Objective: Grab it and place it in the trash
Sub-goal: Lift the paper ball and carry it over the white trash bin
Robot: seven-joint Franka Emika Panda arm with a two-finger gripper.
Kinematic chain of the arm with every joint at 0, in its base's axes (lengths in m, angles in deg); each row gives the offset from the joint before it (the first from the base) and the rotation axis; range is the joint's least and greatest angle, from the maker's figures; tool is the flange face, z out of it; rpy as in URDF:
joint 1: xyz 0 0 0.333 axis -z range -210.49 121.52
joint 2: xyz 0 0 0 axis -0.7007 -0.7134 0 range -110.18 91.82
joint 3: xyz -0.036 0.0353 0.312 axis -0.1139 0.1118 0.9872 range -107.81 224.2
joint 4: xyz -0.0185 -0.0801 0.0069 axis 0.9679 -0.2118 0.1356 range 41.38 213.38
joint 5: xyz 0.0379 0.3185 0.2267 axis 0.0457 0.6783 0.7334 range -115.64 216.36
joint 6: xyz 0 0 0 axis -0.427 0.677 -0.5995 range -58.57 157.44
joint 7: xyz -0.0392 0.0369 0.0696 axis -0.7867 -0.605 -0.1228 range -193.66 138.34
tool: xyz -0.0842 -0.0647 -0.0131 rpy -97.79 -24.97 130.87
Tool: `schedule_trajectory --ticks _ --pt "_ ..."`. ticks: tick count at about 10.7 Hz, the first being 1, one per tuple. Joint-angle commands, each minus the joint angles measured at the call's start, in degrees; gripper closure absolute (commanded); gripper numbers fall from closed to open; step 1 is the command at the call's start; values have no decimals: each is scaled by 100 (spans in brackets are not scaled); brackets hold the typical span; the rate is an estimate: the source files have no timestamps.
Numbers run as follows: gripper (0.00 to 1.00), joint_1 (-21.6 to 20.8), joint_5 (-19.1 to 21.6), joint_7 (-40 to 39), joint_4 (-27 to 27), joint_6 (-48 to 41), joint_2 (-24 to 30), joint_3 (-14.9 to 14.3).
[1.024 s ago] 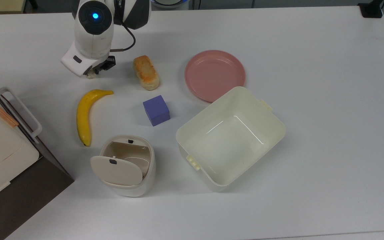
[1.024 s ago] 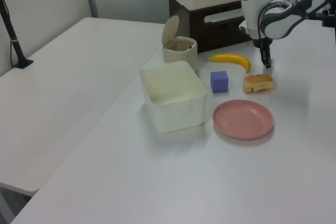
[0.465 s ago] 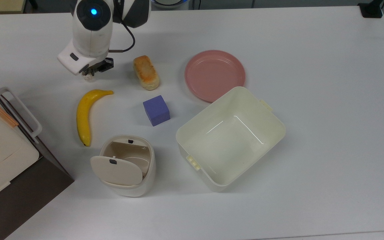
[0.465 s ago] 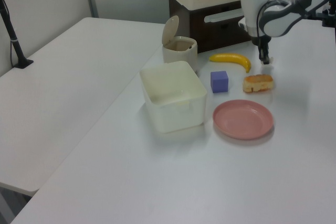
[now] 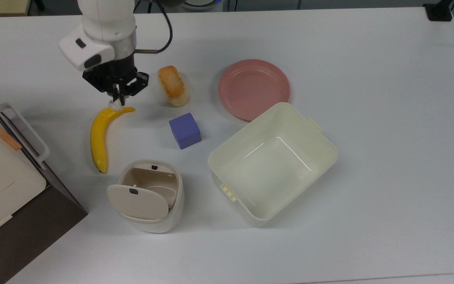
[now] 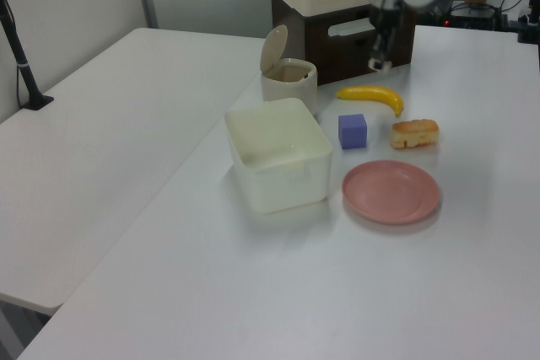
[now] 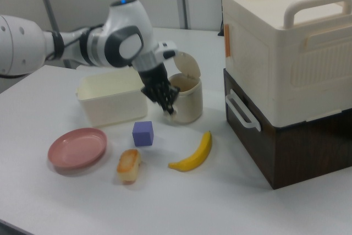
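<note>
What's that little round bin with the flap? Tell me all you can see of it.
The bin is a small, rounded tub of cream-white plastic, standing upright on the white table. Its beige flap lid is hinged and swung open, with a small dark latch on it. The inside looks beige. It stands near the banana's tip and beside the larger tub, touching neither. A purple cube sits nearby.
</note>
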Motion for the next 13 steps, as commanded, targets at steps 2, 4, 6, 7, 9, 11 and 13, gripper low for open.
schedule_trajectory --ticks 2,4,6,7,9,11,13 --pt "100 -491 302 375 -812 439 -346 -27" --pt "100 -563 275 718 -927 1256 -565 -27" --pt "100 -563 258 921 -1470 1409 -1039 -27" --pt "100 -563 266 974 -1568 1505 -1189 -27" --pt "100 -554 275 1132 -1569 2205 -1470 -27" --pt "100 -536 266 1317 -1561 2621 -1620 -27" --pt "100 -545 240 1309 -1543 2640 -1682 -27"
